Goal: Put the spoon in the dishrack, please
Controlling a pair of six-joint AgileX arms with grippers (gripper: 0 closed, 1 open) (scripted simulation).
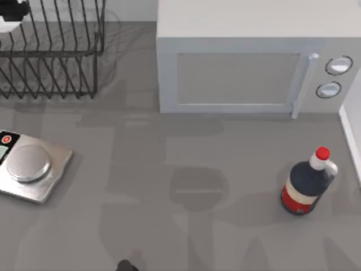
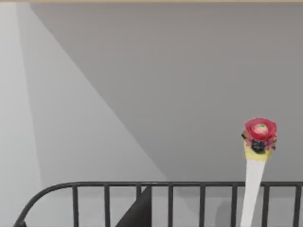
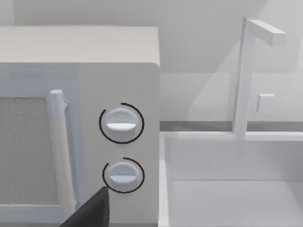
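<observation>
Right gripper [image 3: 92, 213]: you see one dark fingertip low in the right wrist view; whether its fingers are spread or pressed together cannot be told.
Soda bottle [image 1: 307, 183]: near right of the table.
Scale [image 1: 28, 166]: at the left edge.
Microwave [image 1: 254, 62]: far centre and right.
Spoon [image 2: 255, 175]: your left wrist view shows its handle upright, knob uppermost, rising past the rack's top rail.
Dishrack [image 1: 51, 51]: far left corner.
Left gripper [image 2: 137, 210]: a dark fingertip by the rail; its grip cannot be told.

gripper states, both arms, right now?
Left end effector: cannot be told; the spoon stands up over the dishrack rail.
Right end effector: cannot be told; faces the microwave.
</observation>
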